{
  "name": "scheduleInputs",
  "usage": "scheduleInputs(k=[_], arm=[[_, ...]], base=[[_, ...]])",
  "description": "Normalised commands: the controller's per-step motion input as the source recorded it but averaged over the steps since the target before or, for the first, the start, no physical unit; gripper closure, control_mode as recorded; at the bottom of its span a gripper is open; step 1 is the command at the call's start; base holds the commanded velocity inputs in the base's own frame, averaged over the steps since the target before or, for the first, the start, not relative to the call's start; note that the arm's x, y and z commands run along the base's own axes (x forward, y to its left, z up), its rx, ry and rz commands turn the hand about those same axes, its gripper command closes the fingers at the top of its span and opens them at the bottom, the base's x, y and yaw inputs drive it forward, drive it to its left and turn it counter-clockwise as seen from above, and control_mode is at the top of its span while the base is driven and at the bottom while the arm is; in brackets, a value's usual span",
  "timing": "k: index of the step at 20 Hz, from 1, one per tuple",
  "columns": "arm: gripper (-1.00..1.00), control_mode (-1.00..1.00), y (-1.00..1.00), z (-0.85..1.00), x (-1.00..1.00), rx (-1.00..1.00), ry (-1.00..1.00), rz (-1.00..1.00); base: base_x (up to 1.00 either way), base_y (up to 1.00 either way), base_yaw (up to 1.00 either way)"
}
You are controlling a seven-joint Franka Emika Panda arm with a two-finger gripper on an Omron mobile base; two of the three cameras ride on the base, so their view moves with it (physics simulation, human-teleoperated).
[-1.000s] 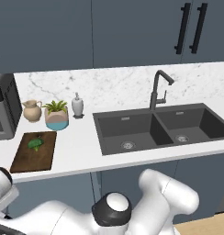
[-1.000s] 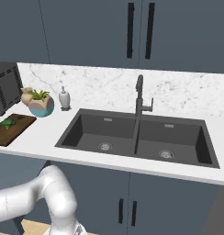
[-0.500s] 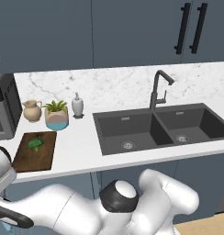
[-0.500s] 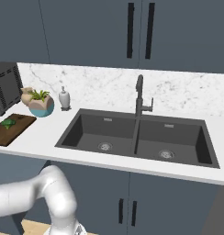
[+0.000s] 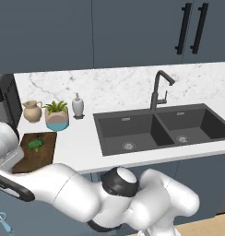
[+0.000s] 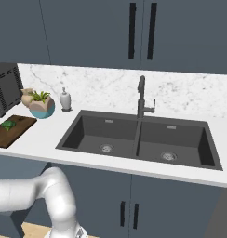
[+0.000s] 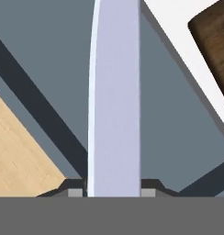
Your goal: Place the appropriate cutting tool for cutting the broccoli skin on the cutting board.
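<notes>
In the hand view the knife's long silver blade (image 7: 114, 92) runs straight up from between my fingertips, and my gripper (image 7: 113, 193) is shut on it near its base; the handle is hidden. A corner of the dark brown cutting board (image 7: 212, 32) lies at the top right on the white counter, off to the side of the blade. The board (image 5: 38, 152) sits at the counter's left end with the small green broccoli (image 5: 35, 144) on it. From the other side, the board (image 6: 13, 130) and the broccoli (image 6: 7, 124) appear at far left.
Behind the board stand a beige jug (image 5: 32, 110), a potted plant (image 5: 56, 116) and a soap dispenser (image 5: 77, 106). A dark toaster (image 6: 6, 88) stands at the far left. The double sink (image 6: 138, 139) and faucet (image 6: 142, 97) fill the middle. A light-blue peeler (image 5: 2, 222) lies low down.
My arm has swung up and slightly rightward across the bottom of the left base view, toward the board's end of the counter. Nothing on the counter has moved.
</notes>
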Motion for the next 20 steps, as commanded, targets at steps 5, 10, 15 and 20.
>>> scheduleInputs(k=[5,10,15,20], arm=[[1.0,-1.0,-0.19,0.0,0.66,0.03,0.01,0.0],[1.0,-1.0,-0.15,-0.04,0.62,0.03,0.01,0.0],[1.0,-1.0,-0.12,-0.08,0.51,0.03,0.0,0.03],[1.0,-1.0,-0.2,-0.18,0.42,0.01,0.0,0.03]], base=[[0.0,0.0,0.0],[0.0,0.0,0.0],[0.0,0.0,0.0],[0.0,0.0,0.0]])
